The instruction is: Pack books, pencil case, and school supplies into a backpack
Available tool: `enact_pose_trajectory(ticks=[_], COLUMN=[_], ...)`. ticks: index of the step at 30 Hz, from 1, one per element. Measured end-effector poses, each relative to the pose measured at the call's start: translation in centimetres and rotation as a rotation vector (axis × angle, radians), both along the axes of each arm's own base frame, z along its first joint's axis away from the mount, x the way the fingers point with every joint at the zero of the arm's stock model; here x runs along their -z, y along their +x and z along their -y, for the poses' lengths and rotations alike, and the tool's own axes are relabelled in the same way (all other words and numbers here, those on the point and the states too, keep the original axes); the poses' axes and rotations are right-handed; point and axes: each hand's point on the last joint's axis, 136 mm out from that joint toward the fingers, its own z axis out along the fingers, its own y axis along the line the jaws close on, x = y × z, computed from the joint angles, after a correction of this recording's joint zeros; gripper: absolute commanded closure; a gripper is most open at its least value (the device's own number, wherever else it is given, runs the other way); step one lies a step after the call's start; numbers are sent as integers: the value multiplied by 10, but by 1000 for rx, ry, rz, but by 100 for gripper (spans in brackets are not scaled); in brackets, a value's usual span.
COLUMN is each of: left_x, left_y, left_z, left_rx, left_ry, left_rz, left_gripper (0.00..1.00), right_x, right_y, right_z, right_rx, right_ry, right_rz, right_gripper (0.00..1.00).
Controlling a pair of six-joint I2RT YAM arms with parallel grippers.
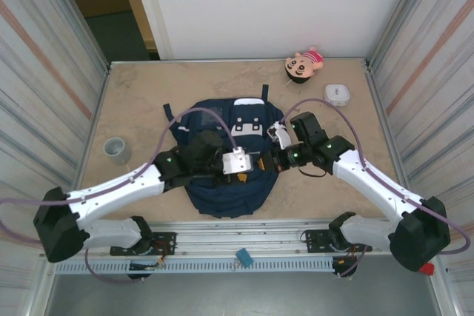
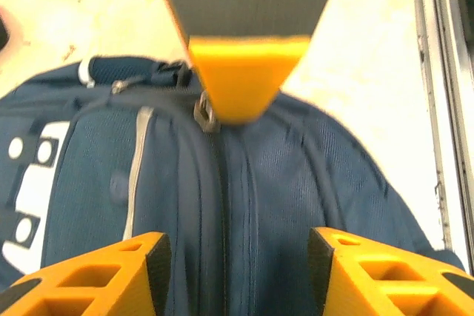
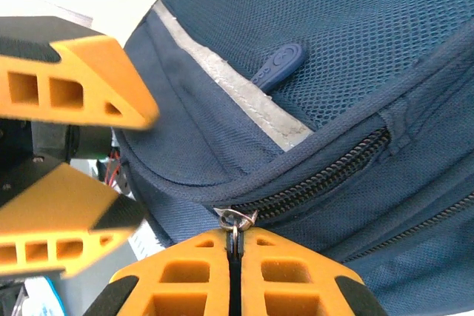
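Large navy-blue fabric backpack (image 1: 222, 190) lies flat on the beige marble-look table (image 1: 133, 101), centred and close to the arm bases, with its white-patched pocket toward the far side. Right gripper (image 3: 235, 249) has its orange fingers pressed together, pinching the small metal zipper pull (image 3: 235, 220) on the bag's seam; the zipper teeth to the right of the pull are closed. Left gripper (image 2: 238, 260) has its fingers spread over the bag with the zipper seam between them, gripping nothing (contact with the fabric unclear). From the top, the two grippers sit just beside each other over the bag's right half. Grey round cup (image 1: 116, 149) stands left of the bag, apart. Small white square box (image 1: 337, 94) and a pink cartoon doll (image 1: 305, 63) lie at the far right.
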Motion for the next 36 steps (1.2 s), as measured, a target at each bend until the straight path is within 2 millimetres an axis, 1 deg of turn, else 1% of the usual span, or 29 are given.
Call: enact_pose_trajectory(ticks=[3, 4, 6, 9, 13, 17, 20, 24, 31, 32, 33, 34, 35, 36], left_x=[4, 7, 10, 8, 1, -6, -6, -3, 5, 6, 7, 8, 8, 7], left_y=[6, 9, 13, 15, 16, 12, 8, 8, 12, 13, 13, 13, 12, 9], left_z=[15, 17, 19, 19, 19, 17, 16, 15, 11, 11, 11, 11, 11, 11], left_rx=[6, 1, -10, -13, -15, 6, 32, 51, 50, 48, 48, 47, 43, 43], left_ry=[1, 8, 15, 14, -15, -48, -56, -58, -41, -38, -37, -35, -35, -41], left_rz=[1, 6, 11, 28, 51, 79, 80, 74, 61, 59, 57, 53, 44, 27], left_gripper=[72, 83, 100, 100, 100, 100, 100, 100, 100, 98, 86, 75, 62, 48], right_x=[0, 0, 2, 2, -2, -4, 2, 14, 26, 27, 27, 28, 31, 34], right_y=[-2, -2, -2, 4, 20, 27, 35, 43, 52, 52, 52, 53, 57, 66], right_z=[-2, -2, 0, 7, 22, 28, 31, 29, 21, 21, 21, 22, 26, 33], right_rx=[-9, -9, -4, 25, 89, 105, 121, 122, 123, 123, 127, 134, 160, 203], right_ry=[0, -1, -7, -3, 33, 73, 83, 101, 120, 122, 122, 116, 94, 65], right_rz=[0, -1, -7, -17, -36, -57, -92, -156, -223, -230, -238, -237, -224, -197], right_gripper=[100, 100, 100, 100, 100, 100, 100, 100, 100, 91, 74, 60, 52, 47])
